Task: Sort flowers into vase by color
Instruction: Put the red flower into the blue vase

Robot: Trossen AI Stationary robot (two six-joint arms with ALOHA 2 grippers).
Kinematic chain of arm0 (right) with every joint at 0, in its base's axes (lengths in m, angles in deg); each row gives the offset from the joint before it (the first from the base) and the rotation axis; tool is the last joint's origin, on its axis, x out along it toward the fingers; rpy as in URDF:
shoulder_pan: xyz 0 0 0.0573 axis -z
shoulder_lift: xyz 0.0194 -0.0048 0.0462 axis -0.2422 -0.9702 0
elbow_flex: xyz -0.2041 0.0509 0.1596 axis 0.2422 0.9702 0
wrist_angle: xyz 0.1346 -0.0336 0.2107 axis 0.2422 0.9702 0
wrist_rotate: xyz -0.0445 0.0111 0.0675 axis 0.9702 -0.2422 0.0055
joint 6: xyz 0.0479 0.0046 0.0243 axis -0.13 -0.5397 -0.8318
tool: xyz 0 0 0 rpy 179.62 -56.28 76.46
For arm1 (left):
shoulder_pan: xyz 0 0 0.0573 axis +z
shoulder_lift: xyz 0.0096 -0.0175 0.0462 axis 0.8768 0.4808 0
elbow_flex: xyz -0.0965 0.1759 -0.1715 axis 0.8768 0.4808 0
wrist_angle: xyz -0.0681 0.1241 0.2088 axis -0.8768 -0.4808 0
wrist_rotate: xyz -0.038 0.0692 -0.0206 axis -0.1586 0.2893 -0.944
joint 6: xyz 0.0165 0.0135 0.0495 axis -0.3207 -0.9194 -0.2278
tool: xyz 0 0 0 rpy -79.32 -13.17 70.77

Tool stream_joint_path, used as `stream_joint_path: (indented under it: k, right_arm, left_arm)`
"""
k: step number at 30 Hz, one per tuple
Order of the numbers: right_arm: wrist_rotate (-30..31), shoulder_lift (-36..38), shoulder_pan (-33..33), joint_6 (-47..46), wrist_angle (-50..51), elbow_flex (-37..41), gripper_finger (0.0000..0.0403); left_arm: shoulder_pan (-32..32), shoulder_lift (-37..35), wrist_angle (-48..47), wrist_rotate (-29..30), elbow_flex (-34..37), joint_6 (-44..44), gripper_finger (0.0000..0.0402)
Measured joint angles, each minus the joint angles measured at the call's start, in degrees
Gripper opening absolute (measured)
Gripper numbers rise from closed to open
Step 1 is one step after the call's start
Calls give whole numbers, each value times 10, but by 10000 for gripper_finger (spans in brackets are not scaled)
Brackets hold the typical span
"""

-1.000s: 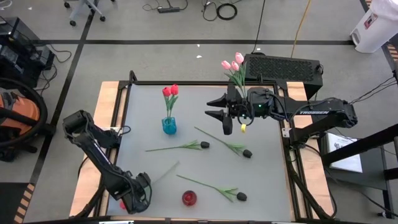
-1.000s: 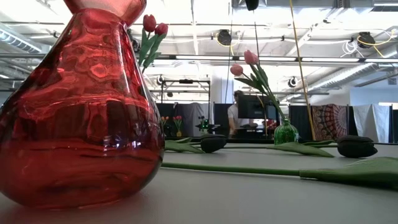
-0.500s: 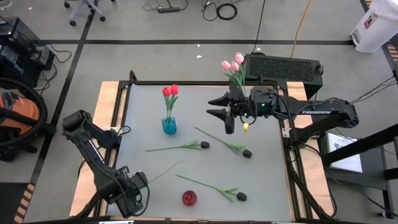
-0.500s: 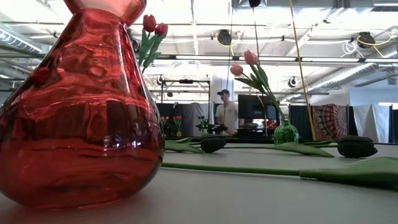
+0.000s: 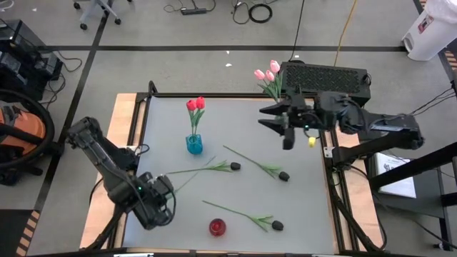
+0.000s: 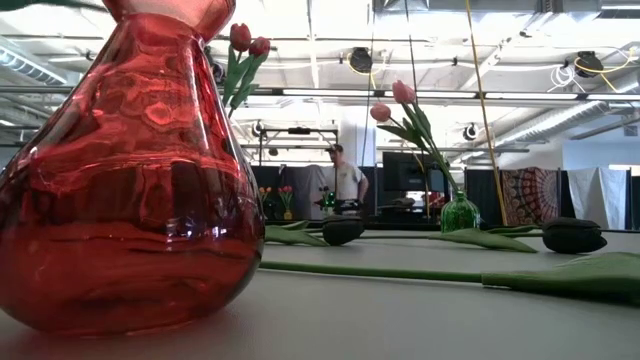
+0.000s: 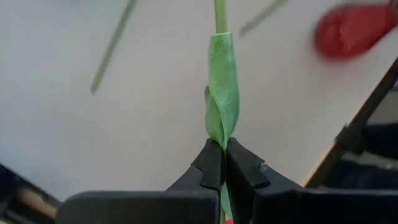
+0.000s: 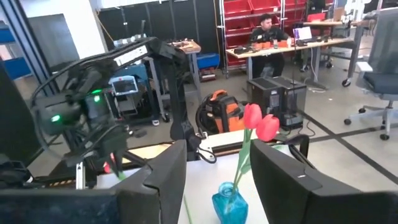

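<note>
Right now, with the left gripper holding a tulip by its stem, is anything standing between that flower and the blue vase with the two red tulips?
Nothing visible does. The left gripper is shut on the tulip stem near the table's front-left. Between it and the blue vase the table shows bare, except the stem tip of a lying black tulip, low and just beside the path.

The left wrist view shows the held tulip's stem (image 7: 221, 106) running out past the picture's edge, with its bud out of sight. A blurred red shape (image 7: 352, 30) sits beyond it. In the low view the red vase (image 6: 130, 170) is cut off on 2 sides. The green vase (image 6: 459, 214) hides only the bottom of its pink tulips' stems.
</note>
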Motion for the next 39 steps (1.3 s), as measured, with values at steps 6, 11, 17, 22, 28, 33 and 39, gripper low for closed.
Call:
stream_joint_path:
  k: [6, 11, 17, 22, 28, 33, 39]
  right_arm:
    - [3, 45, 0, 25, 55, 0, 169]
    - [3, 62, 0, 45, 69, 0, 169]
    - [5, 64, 0, 44, 68, 0, 169]
    - [25, 62, 0, 24, 64, 0, 169]
    - [50, 61, 0, -2, 62, 0, 169]
    - [75, 58, 0, -17, 57, 0, 169]
    - [81, 35, 0, 3, 14, -8, 169]
  left_arm:
    - [60, -22, 2, 65, -41, -104, 10]
    - [117, -22, 9, 103, -100, -209, 10]
    - [188, -22, 28, 138, -166, -316, 11]
    - [248, -22, 28, 156, -207, -392, 11]
    - [328, -22, 56, 154, -244, -451, 11]
    - [379, -25, 113, 105, -270, -470, 11]
    - [429, -30, 185, 21, -298, -523, 11]
